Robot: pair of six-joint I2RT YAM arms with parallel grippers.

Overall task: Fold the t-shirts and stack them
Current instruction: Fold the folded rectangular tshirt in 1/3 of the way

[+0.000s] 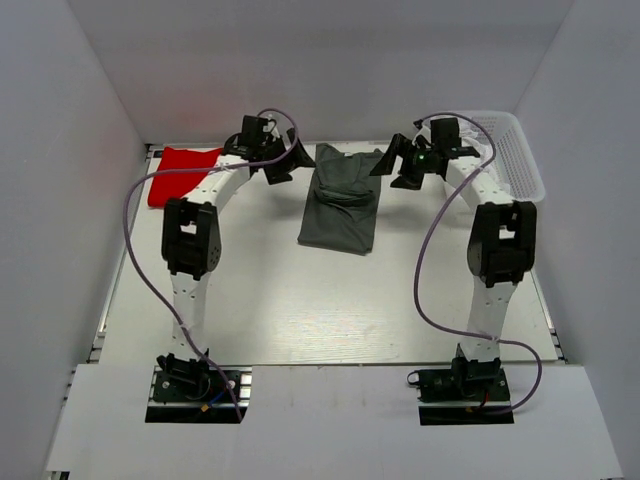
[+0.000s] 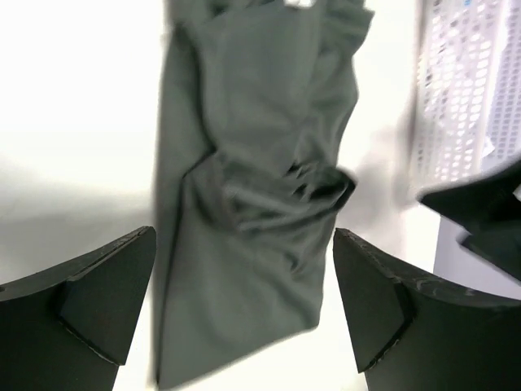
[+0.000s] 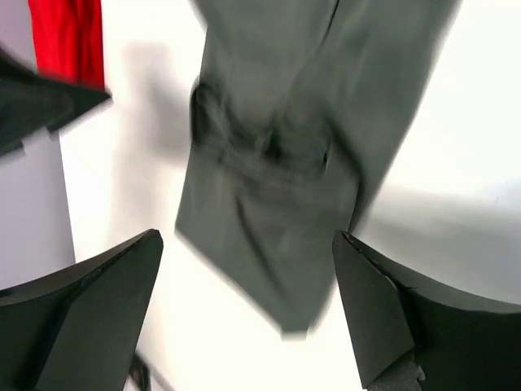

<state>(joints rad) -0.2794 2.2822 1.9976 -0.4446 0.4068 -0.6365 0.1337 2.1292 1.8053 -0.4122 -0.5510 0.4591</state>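
White table (image 1: 300,320): grey t-shirt (image 1: 340,205) between left and right jaws, both gaping empty.

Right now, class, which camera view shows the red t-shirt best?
The top external view: the red t-shirt lies nearly whole, far left on the table. The right wrist view catches only a blurred strip of it; the left wrist view shows none.

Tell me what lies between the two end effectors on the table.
The far end of the grey t-shirt lies between the left end effector and the right end effector, as the top external view shows. Both are open.
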